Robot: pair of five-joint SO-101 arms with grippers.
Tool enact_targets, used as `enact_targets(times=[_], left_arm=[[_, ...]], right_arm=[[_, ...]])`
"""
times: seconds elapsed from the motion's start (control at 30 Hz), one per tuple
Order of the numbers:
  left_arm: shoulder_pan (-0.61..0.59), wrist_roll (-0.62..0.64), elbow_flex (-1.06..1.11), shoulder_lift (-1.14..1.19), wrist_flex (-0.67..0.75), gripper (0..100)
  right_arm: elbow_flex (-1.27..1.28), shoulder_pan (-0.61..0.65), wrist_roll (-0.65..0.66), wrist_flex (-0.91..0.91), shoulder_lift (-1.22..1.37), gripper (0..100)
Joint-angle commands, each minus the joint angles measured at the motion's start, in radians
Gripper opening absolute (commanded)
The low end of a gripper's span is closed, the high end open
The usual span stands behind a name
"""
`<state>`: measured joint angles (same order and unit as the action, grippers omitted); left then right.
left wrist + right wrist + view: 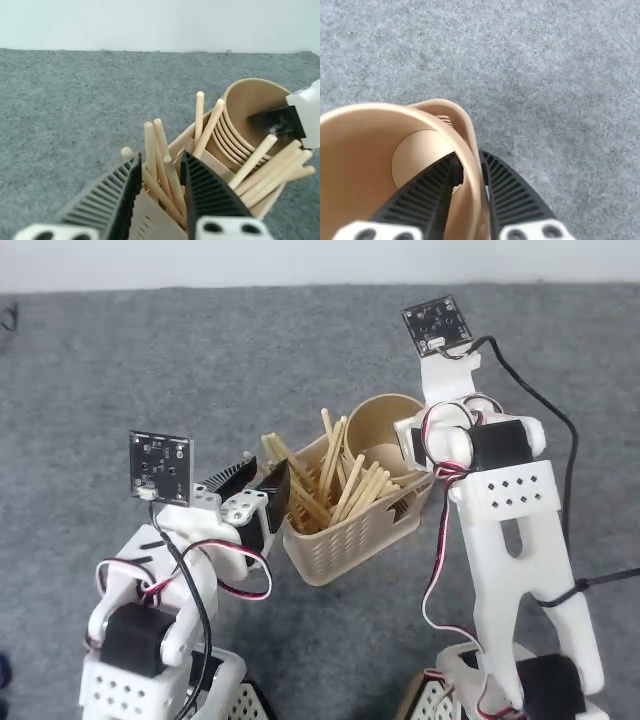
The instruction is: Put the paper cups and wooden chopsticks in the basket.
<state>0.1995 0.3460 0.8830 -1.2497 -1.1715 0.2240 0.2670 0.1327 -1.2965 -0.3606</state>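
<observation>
1. Basket point(345, 540): stands on the grey carpeted table point(150, 360), between the two arms.
2. Paper cups point(250, 110): a nested stack, mouth up, seated in the basket's far corner on the right arm's side.
3. Wooden chopsticks point(350, 485): a loose bundle inside the basket. They lean at mixed angles, with the upper ends well above the rim.
4. Right gripper point(469, 156): clamped on the wall of the cup stack, with one finger inside the top cup and the other outside the basket's wall, pinching both walls together.
5. Left gripper point(160, 160): at the basket's edge on the left arm's side. Its fingers are parted, with a few chopsticks standing in the gap. One stick seems to brush one finger while a gap shows on the other side, but the contact is hard to make out from this angle.
6. Step in hand, as judged: the closing stage. Both kinds of item already sit in the basket, and the left gripper has yet to close at the basket's edge while the right keeps its hold.
7. Next move calls for:
   - The right fingers should keep their hold on the cup and basket walls so the stack is not tipped or dragged out.
   - The left fingers should close at the basket's edge.
</observation>
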Motion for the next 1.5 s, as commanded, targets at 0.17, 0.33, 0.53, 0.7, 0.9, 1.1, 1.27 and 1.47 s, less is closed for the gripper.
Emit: enact_targets(times=[0.17,0.33,0.53,0.7,0.9,1.1,1.27,1.47], left_arm=[[-0.026,-0.054,0.038,0.135,-0.021,15],[-0.026,-0.117,0.096,0.167,-0.014,14],[-0.031,-0.216,0.125,0.169,0.005,1],[-0.037,-0.242,0.208,0.169,0.083,1],[-0.089,-0.244,0.231,0.169,0.212,1],[-0.110,-0.325,0.236,0.172,0.328,1],[-0.112,-0.334,0.231,0.172,0.416,2],[-0.114,-0.256,0.231,0.172,0.460,16]], right_arm=[[0.038,0.012,-0.003,-0.008,0.031,0.7],[0.038,0.012,-0.003,-0.008,0.031,0.7],[0.035,0.012,-0.003,0.002,0.030,0.7],[0.038,-0.018,-0.003,0.036,0.030,0.7],[0.040,-0.091,-0.003,0.074,0.031,0.7],[0.068,-0.166,-0.018,0.130,0.030,0.7],[0.141,-0.219,-0.078,0.219,0.030,0.7],[0.164,-0.196,-0.075,0.222,0.030,0.7]])
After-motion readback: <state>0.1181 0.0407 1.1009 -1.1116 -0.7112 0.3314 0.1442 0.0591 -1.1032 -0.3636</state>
